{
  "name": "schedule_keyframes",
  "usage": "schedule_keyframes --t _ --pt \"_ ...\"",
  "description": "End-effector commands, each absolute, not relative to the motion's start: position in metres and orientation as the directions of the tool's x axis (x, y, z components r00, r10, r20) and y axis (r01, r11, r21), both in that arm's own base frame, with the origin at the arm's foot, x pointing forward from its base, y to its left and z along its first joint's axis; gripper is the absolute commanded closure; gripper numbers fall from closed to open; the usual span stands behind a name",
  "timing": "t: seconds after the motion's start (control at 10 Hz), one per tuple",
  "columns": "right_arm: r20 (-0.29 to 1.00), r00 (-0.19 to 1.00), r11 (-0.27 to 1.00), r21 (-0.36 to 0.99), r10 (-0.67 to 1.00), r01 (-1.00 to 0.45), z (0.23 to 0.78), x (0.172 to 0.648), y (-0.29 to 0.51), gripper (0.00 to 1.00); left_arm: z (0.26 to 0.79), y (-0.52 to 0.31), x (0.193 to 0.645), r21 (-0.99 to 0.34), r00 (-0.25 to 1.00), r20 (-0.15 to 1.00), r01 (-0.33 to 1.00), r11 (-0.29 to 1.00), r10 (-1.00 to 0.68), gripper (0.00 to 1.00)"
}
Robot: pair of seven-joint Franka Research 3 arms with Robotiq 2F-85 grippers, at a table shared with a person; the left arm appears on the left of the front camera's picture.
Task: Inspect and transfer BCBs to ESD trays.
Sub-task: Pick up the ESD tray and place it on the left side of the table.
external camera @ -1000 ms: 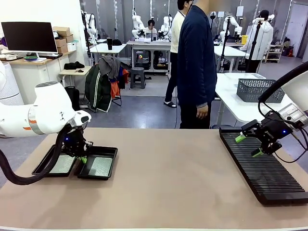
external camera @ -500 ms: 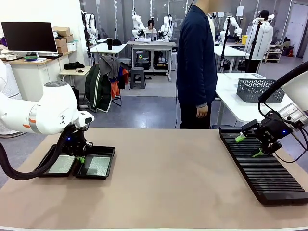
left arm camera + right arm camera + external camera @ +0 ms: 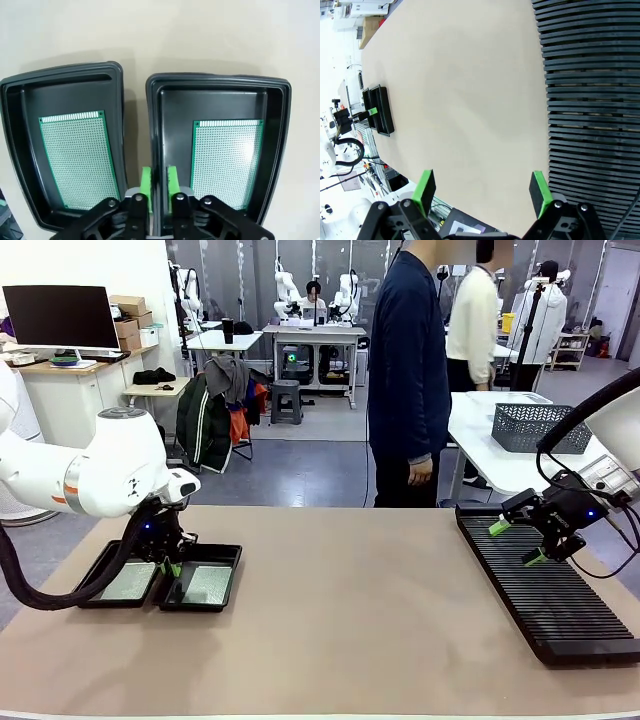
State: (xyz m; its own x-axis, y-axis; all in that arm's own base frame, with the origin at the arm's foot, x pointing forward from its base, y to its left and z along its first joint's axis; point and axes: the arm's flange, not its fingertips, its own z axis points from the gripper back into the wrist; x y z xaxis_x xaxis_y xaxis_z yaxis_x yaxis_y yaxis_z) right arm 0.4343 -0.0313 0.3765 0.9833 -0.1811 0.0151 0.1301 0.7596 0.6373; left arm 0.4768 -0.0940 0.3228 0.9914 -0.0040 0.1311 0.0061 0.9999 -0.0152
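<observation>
Two ESD trays (image 3: 65,80) (image 3: 220,85) each hold one BCB (image 3: 75,155) (image 3: 227,155); left gripper (image 3: 159,180) straddles a rim, barely parted; right gripper (image 3: 482,192) wide open, empty

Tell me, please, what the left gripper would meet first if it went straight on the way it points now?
Probably the raised rim of the ESD tray: the left gripper straddles that wall, jaws slightly apart, a BCB lying flat beside it. Depth is unclear.

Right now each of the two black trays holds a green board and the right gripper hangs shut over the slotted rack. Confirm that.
Not quite. The right gripper is open, its green pads spread wide apart in the right wrist view, hanging at the slotted rack. The rest stands: the left wrist view shows a green board in one black tray and another board in the other tray.
</observation>
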Motion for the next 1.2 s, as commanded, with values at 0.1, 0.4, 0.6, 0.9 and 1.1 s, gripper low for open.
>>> schedule_keyframes --t 0.1,0.4,0.6,0.9,1.1 --pt "0.009 0.98 0.763 0.629 -0.199 0.15 0.378 0.434 -0.03 0.0 0.325 -0.101 0.481 0.024 0.992 0.122 -0.018 1.0 0.015 0.64" --pt "0.009 0.98 0.763 0.629 -0.199 0.15 0.378 0.434 -0.03 0.0 0.344 -0.106 0.482 0.039 0.99 0.139 -0.004 0.999 -0.001 0.49" --pt "0.009 0.98 0.763 0.629 -0.199 0.15 0.378 0.434 -0.03 0.0 0.373 -0.113 0.482 0.049 0.989 0.145 0.016 0.999 -0.023 0.37" --pt "0.009 0.98 0.763 0.629 -0.199 0.15 0.378 0.434 -0.03 0.0 0.426 -0.114 0.482 0.045 0.992 0.127 0.013 0.999 -0.019 0.05" --pt "0.009 0.98 0.763 0.629 -0.199 0.15 0.378 0.434 -0.03 0.0 0.448 -0.111 0.484 0.049 0.993 0.113 0.014 0.999 -0.02 0.0"
